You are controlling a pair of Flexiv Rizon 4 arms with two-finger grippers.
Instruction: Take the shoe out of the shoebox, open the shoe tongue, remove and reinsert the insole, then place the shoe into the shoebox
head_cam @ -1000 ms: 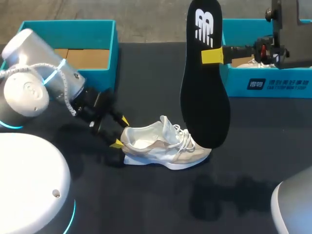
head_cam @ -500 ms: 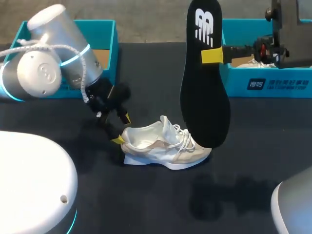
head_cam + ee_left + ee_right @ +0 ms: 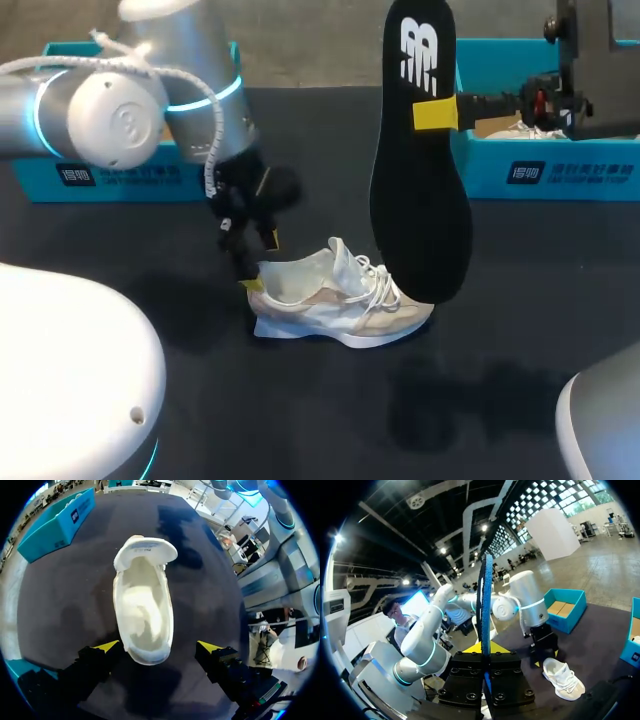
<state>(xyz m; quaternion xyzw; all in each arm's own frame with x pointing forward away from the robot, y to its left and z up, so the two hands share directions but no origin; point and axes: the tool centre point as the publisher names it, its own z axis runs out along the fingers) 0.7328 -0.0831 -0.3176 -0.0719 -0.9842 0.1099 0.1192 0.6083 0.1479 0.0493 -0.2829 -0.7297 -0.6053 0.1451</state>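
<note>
Dark and matte, the bench (image 3: 520,330) carries a white sneaker (image 3: 335,295) lying out in the open between two teal shoeboxes: the left shoebox (image 3: 120,178) behind my left arm and the right shoebox (image 3: 560,175) at the far right. My left claw (image 3: 261,261) hangs at the sneaker's heel, spread wide. In the left wrist view the heel of the sneaker (image 3: 144,605) sits between the fingers of that claw (image 3: 158,646), with a gap at each yellow tip, so it grips nothing. My right claw (image 3: 435,115) is pinched narrow on a black insole (image 3: 420,200), holding it upright above the bench. The right wrist view shows the insole (image 3: 484,605) edge-on, rising from that claw (image 3: 485,650). A white logo marks the insole's upper end. Dark print runs along each shoebox's front wall.
</note>
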